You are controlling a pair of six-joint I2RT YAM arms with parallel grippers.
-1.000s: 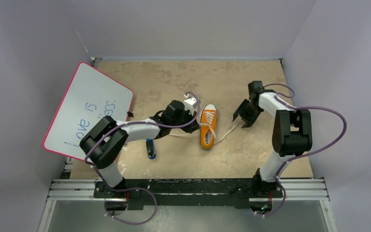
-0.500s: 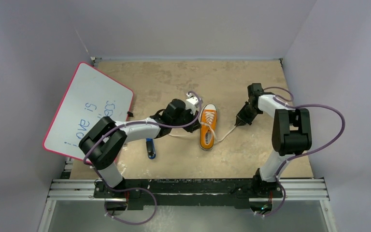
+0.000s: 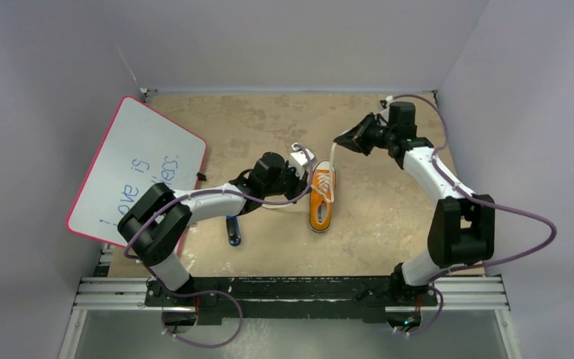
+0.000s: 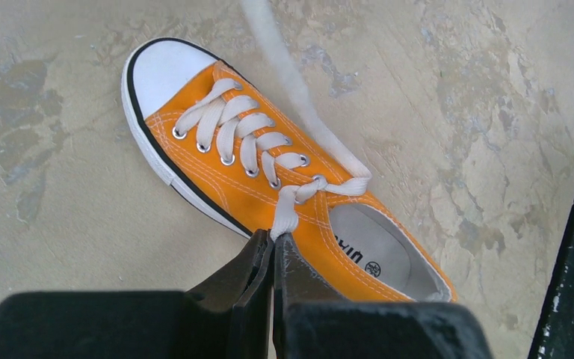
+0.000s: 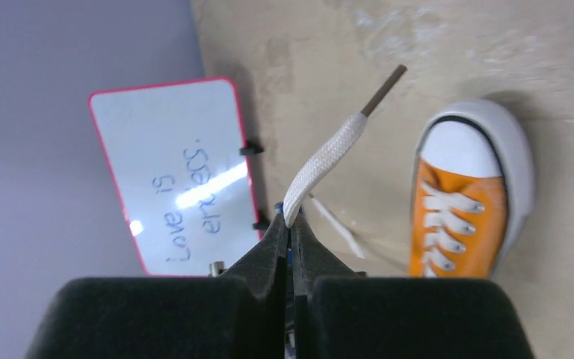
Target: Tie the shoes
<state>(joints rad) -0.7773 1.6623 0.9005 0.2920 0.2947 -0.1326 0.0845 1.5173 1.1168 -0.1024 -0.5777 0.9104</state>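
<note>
The orange shoe [image 3: 321, 199] with its white toe cap lies mid-table, toe pointing away from the arms. My left gripper [image 4: 274, 238] sits at the shoe's left side and is shut on one white lace [image 4: 288, 209] just off the top eyelets. The other lace [image 4: 284, 71] rises from the eyelets to my right gripper [image 3: 341, 140], which hangs above and behind the toe. In the right wrist view that gripper [image 5: 290, 222] is shut on this lace [image 5: 321, 161] near its tip, with the shoe [image 5: 460, 217] below it.
A red-framed whiteboard [image 3: 138, 172] leans at the left wall. A blue-and-black marker [image 3: 232, 229] lies on the table near the left arm's forearm. Grey walls close in the back and both sides.
My right gripper has shut on the right lace down by the table, then risen and swung back and left over the toe, pulling the lace up. The left gripper has held its place.
</note>
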